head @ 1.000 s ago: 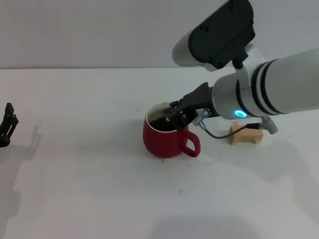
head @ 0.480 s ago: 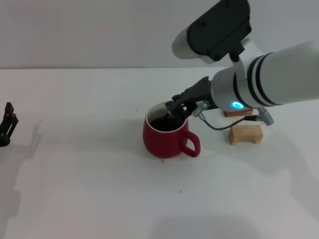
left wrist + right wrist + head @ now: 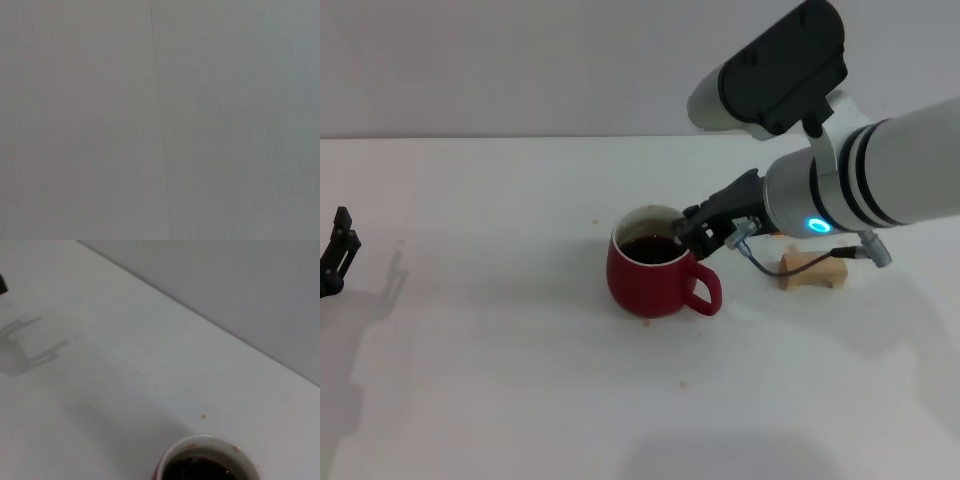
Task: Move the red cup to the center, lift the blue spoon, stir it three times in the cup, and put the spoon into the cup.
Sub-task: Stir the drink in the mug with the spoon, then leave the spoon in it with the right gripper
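Now | right pincer [image 3: 692,230] over red cup [image 3: 655,275] rim | left pincer [image 3: 335,250] parked

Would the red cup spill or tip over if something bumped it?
The red cup looks squat and wide at the bottom, so it probably wouldn't tip easily. It holds dark liquid well below the rim, but a hard bump might slosh some out. It looks glazed, so likely smooth and breakable.

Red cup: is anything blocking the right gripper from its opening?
Nothing visible does. The right gripper hangs at the rim of the red cup on its handle side, the opening bare beside it. The pale wooden block lies apart, behind the arm. The left gripper is parked far left.
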Tool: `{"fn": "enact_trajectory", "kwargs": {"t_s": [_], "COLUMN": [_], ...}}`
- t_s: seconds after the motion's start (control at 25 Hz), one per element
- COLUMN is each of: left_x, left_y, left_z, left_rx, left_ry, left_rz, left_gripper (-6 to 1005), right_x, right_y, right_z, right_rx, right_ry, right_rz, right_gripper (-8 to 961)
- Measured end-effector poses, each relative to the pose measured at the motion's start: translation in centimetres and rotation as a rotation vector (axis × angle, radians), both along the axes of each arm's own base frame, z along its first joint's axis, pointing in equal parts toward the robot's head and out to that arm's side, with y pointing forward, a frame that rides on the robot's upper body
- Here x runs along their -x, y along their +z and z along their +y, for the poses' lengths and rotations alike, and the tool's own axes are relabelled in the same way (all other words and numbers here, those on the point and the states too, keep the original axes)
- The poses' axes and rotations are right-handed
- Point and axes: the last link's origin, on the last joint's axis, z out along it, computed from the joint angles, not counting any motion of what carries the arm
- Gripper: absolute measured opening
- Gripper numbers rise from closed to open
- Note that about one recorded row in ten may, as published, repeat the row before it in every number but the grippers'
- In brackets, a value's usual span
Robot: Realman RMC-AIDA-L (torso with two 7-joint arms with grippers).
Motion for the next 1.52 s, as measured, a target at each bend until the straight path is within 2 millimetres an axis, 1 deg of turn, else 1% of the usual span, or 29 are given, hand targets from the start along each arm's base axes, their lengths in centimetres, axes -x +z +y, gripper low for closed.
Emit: {"fn": "enact_trajectory", "kwargs": {"t_s": [0.04,0.16,0.24,0.36,0.56,0.84,1.08,1.24,1.36,1.4,1.44,1.48,1.52], "left_x": [0.0,0.0,0.1,0.1,0.0,0.1,0.1,0.1,0.0,0.0,0.0,0.0,0.0], "left_y": [0.0,0.0,0.0,0.0,0.2,0.2,0.2,0.2,0.2,0.2,0.2,0.2,0.2], "left_z": [0.0,0.0,-0.1,-0.2,-0.3,-0.3,-0.3,-0.3,-0.2,-0.2,-0.2,-0.2,-0.2], "left_rx": [0.000,0.001,0.001,0.000,-0.009,-0.009,-0.009,-0.010,-0.010,-0.010,-0.009,-0.009,-0.008], "left_ry": [0.000,0.001,0.002,0.002,-0.006,-0.005,-0.005,-0.006,-0.008,-0.008,-0.008,-0.008,-0.008], "left_rz": [0.000,0.000,0.000,-0.002,-0.018,-0.019,-0.018,-0.019,-0.019,-0.019,-0.019,-0.019,-0.019], "left_gripper": [834,834,834,834,834,834,834,834,834,834,834,834,834], "right_x": [0.3,0.6,1.2,1.5,2.1,1.9,1.7,1.6,1.6,1.6,1.5,1.5,1.4], "right_y": [0.0,-0.1,-0.3,-0.6,-1.3,-1.6,-1.7,-1.7,-1.4,-1.1,-0.3,-0.3,0.1], "right_z": [-0.4,-0.8,-1.2,-1.2,-0.5,0.7,0.7,0.6,0.8,1.0,1.6,1.6,1.8], "right_rx": [0.005,0.010,0.029,0.039,0.031,-0.004,-0.001,-0.004,-0.026,-0.049,-0.131,-0.131,-0.178], "right_ry": [0.009,0.022,0.038,0.042,0.067,0.060,0.062,0.064,0.074,0.087,0.134,0.134,0.168], "right_rz": [0.006,0.011,0.024,0.033,0.044,0.065,0.056,0.052,0.057,0.060,0.066,0.066,0.067], "right_gripper": [222,223,224,226,228,231,234,236,277,291,305,319,332]}}
